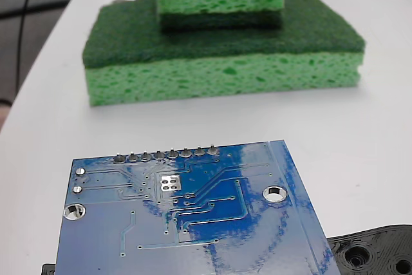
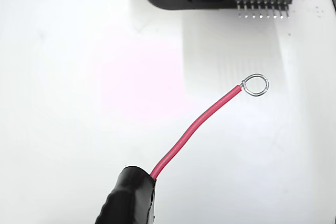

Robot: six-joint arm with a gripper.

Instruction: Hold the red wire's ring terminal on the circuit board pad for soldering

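Two sponges: stacked at the far side of the white bench in the fixed view, the smaller on the larger.
Circuit board: laid flat near the camera, its pin row along the far edge.
Pad: seen bare, just in front of the pins, between the two mounting holes.
Black part: seen at the board's right corner.
Claw: wrapped in black at lower left of the wrist view; its jaws are closed on the red wire, which is seen emerging from it.
Wire axis: run from lower left up to the right.
Ring terminal: pointed up-right, held above the bench, well short of the board.
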